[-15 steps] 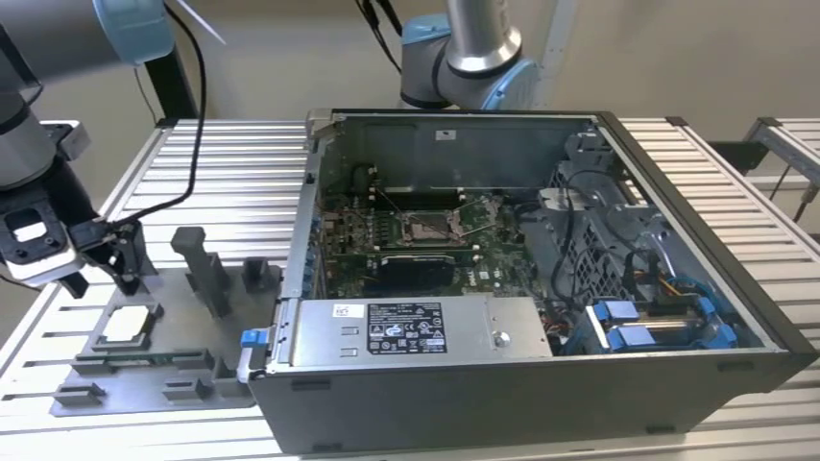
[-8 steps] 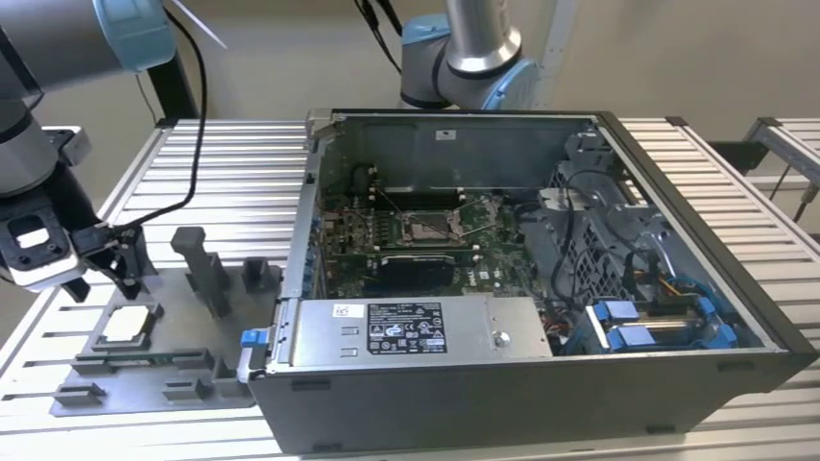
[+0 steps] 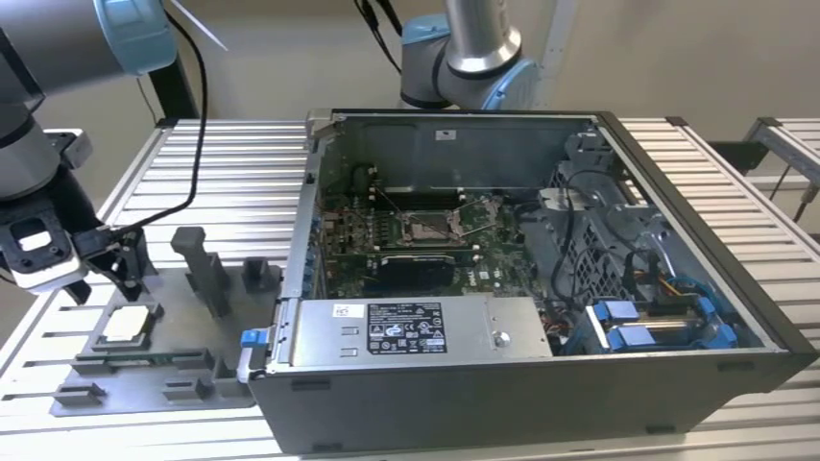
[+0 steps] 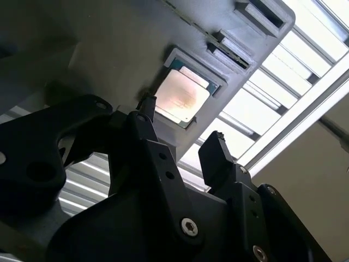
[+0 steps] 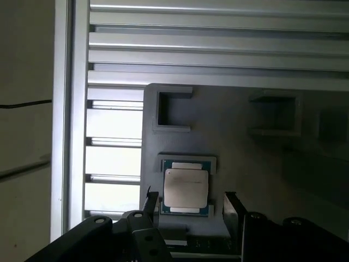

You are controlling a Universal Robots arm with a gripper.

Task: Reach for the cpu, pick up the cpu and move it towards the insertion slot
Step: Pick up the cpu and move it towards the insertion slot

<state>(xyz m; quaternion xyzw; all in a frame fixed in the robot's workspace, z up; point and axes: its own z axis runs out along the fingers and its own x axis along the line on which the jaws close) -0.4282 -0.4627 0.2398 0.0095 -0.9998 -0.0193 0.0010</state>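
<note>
The cpu [image 3: 125, 325] is a small silvery square lying flat in a recess of the grey fixture plate [image 3: 167, 389], at the exterior view's left. My gripper [image 3: 106, 286] hovers just above it, open and holding nothing. In both wrist views the two black fingertips stand either side of the cpu [image 4: 180, 98] [image 5: 186, 188] without touching it, with the gripper [image 4: 182, 134] [image 5: 191, 203] centred close to the chip's edge. The insertion slot [image 3: 429, 226] is the metal-framed square socket on the green motherboard inside the open computer case, well off to the exterior view's right of the gripper.
Upright grey fixture blocks [image 3: 205, 269] stand on the plate right beside the gripper. The computer case wall [image 3: 301, 240] rises between plate and socket. A power supply [image 3: 410, 331] and cables fill the case's near side. A second arm's base [image 3: 462, 58] stands behind the case.
</note>
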